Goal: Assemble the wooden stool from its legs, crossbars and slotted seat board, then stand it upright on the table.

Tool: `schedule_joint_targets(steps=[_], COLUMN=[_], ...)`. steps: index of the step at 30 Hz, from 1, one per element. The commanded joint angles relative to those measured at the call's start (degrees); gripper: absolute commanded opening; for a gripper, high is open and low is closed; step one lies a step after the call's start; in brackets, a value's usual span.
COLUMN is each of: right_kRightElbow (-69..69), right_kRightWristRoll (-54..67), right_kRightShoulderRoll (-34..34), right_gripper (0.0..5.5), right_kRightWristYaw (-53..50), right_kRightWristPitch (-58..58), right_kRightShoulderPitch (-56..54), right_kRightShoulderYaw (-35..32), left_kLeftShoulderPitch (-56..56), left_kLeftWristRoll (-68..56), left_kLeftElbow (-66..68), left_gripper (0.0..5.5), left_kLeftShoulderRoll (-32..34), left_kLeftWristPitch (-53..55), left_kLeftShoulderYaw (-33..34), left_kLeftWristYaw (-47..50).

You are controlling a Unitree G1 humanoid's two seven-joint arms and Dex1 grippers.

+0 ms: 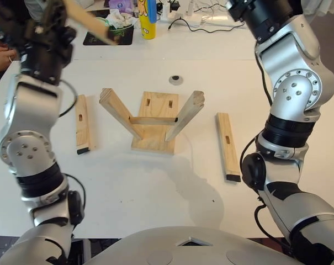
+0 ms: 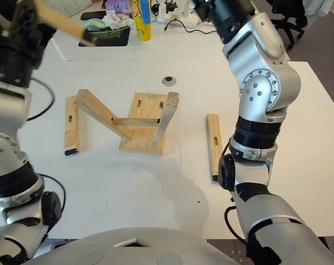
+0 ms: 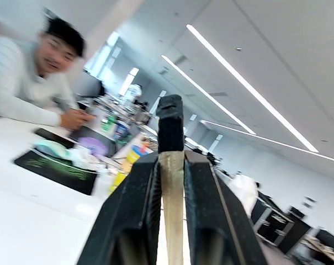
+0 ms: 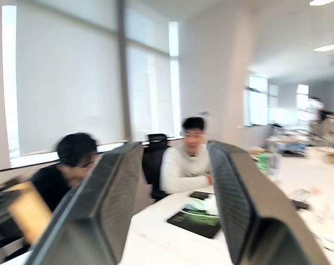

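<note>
On the white surface (image 1: 155, 187), nearest on the right side, a loose pale wooden leg with a slot and a black foot cap (image 1: 227, 144) is laid flat, its capped end towards the robot. A matching loose slotted wooden leg (image 1: 82, 123) is laid flat on the left side, well apart from the first. Between them a flat rectangular wooden seat board (image 1: 153, 141) is seen, with two open slots showing at its far end. From this board a pair of splayed wooden legs joined by a thin wooden crossbar (image 1: 153, 120) stands up; the lower ends of the pair appear to rest on the board, though whether they are seated in anything cannot be told. Just beyond the board a small round grey disc with a dark centre (image 1: 176, 80) is placed. Further back a tall yellow bottle (image 1: 148, 19) is stood beside a black tray (image 1: 109, 36). The left gripper (image 3: 171, 155) is raised high over the far left and is closed on a wooden bar with a black end (image 3: 172, 210). The right gripper (image 4: 175, 149) is held high at the far right, its fingers (image 4: 100, 210) spread with nothing between them.
</note>
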Motion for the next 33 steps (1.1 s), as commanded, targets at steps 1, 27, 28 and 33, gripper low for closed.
schedule_joint_targets(steps=[1, 27, 28, 33], right_kRightElbow=[2.73, 0.07, 0.19, 0.42], right_kRightWristRoll=[-10.01, -29.73, -29.76, -29.77], right_kRightShoulderRoll=[-2.88, -0.42, -0.43, -0.43], right_gripper=[1.39, 0.00, 0.00, 0.00], right_kRightWristYaw=[-5.36, -7.52, -7.46, -7.08], right_kRightWristPitch=[-8.09, -34.02, -33.99, -33.91], right_kRightShoulderPitch=[8.74, 37.52, 37.48, 37.52], right_kRightShoulderYaw=[-0.14, 10.64, 10.67, 10.84], left_kLeftShoulderPitch=[9.75, 13.78, 13.97, 13.92], left_kLeftWristRoll=[9.93, 33.02, 33.54, 35.47], left_kLeftElbow=[3.55, 26.46, 26.41, 26.93], left_gripper=[0.43, 0.43, 0.43, 0.43], left_kLeftShoulderRoll=[5.48, -11.55, -11.85, -12.50], left_kLeftWristPitch=[-2.09, -15.33, -15.44, -16.21], left_kLeftShoulderYaw=[5.97, 2.60, 2.53, 2.80], left_kLeftWristYaw=[-7.08, -19.03, -19.07, -19.21])
